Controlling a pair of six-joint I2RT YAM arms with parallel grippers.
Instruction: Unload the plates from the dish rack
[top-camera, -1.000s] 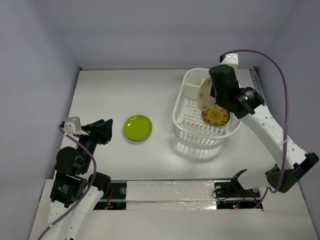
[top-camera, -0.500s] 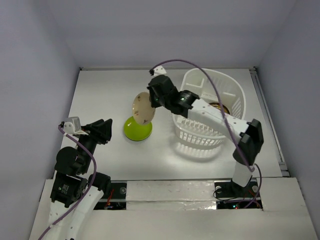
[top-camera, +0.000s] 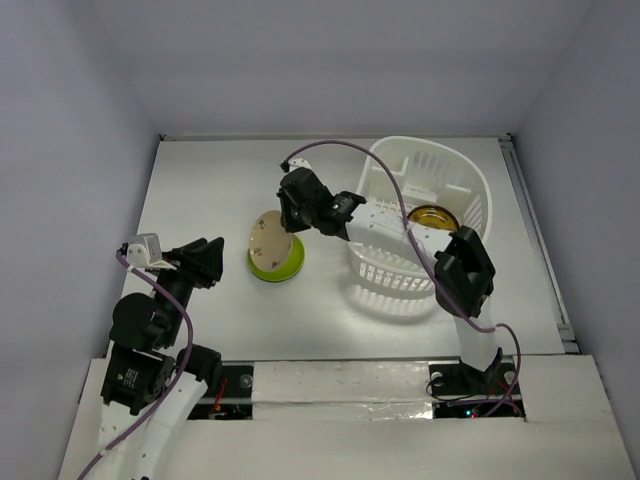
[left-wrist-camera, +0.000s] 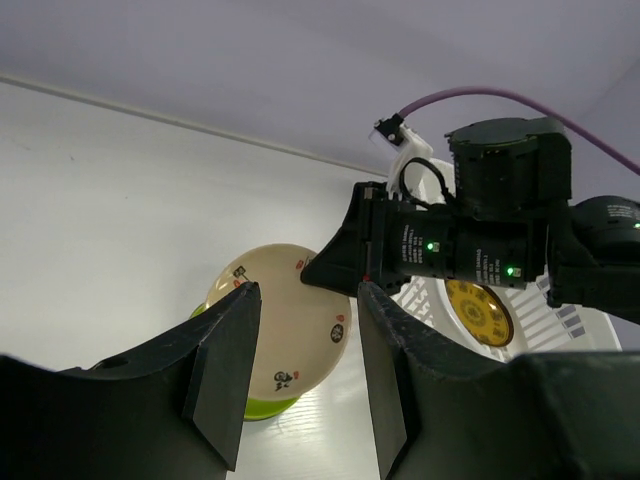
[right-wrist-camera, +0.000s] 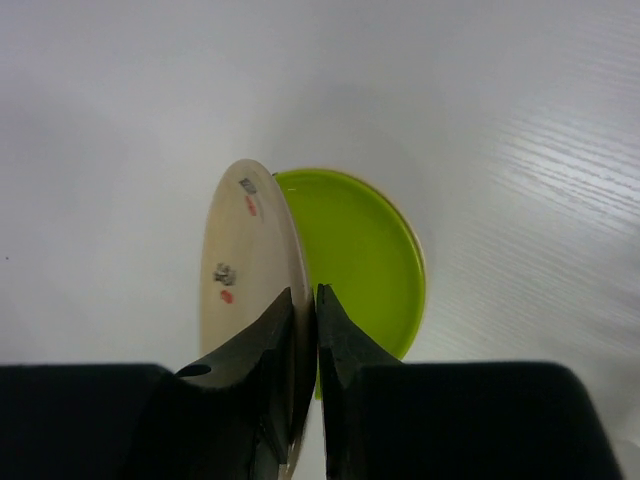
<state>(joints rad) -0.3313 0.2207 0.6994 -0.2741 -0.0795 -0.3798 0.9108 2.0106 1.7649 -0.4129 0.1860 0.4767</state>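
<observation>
A: Where is the cream plate (top-camera: 268, 238) sitting?
B: Centre frame: the right hand (right-wrist-camera: 305, 300) is clamping its rim, holding it tilted above the lime green plate (right-wrist-camera: 365, 260) on the table (top-camera: 200, 180).
A: And the left hand (left-wrist-camera: 300, 380)?
B: Lower left, fingers standing apart. A yellow-orange plate (top-camera: 432, 216) is lying inside the dish rack (top-camera: 400, 270).

We call this a robotics lab test cell, not a home or kitchen. Plain grey-lilac walls (top-camera: 330, 60) box in a bare white worktop (top-camera: 200, 180) on three sides. Two robot arms, the left arm (top-camera: 150, 322) and the right arm (top-camera: 385, 222), are bolted at its near edge. A loose purple cable (top-camera: 335, 145) and silver tape (top-camera: 340, 382) along the front look like lab rigging. The kitchen things we see are a dish rack (top-camera: 400, 268), a cream plate, a lime plate and a yellow-orange plate.
</observation>
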